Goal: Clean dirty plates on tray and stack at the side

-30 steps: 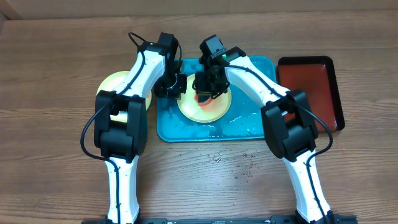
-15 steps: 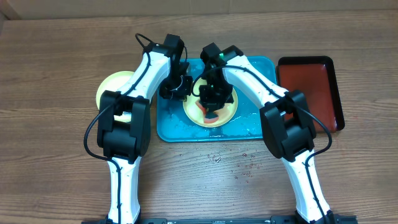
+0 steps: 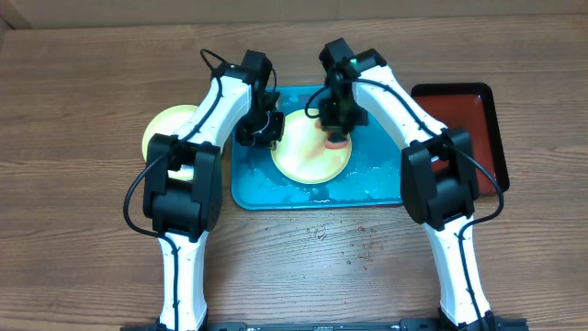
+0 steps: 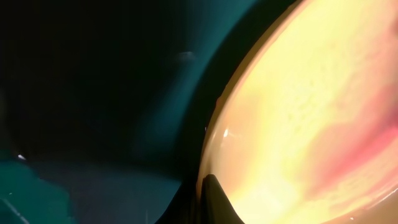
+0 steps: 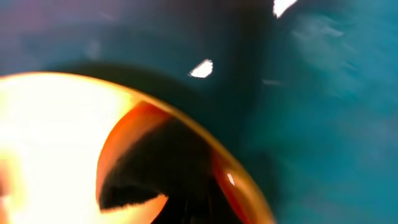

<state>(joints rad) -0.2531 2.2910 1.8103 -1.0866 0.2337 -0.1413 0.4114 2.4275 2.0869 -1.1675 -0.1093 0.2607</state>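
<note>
A pale yellow plate (image 3: 308, 158) with red smears lies on the wet turquoise tray (image 3: 377, 179). My left gripper (image 3: 262, 129) is shut on the plate's left rim; the left wrist view shows a finger (image 4: 208, 199) against the rim, the plate (image 4: 298, 112) and the tray (image 4: 37, 193). My right gripper (image 3: 338, 124) is shut on an orange sponge (image 3: 337, 142) at the plate's far right edge. The right wrist view shows the sponge (image 5: 124, 137), the plate (image 5: 43, 124) and the tray (image 5: 323, 93). A second yellow plate (image 3: 163, 129) sits on the table at left. The white plate is out of view.
A dark red tray (image 3: 459, 129) with a black rim lies right of the turquoise tray. Red specks (image 3: 363, 248) dot the wooden table in front of the tray. Foam (image 3: 367, 175) lies along the tray's near side.
My right gripper has moved with the sponge from the plate's middle to its far right edge. The left gripper has kept its hold on the rim.
</note>
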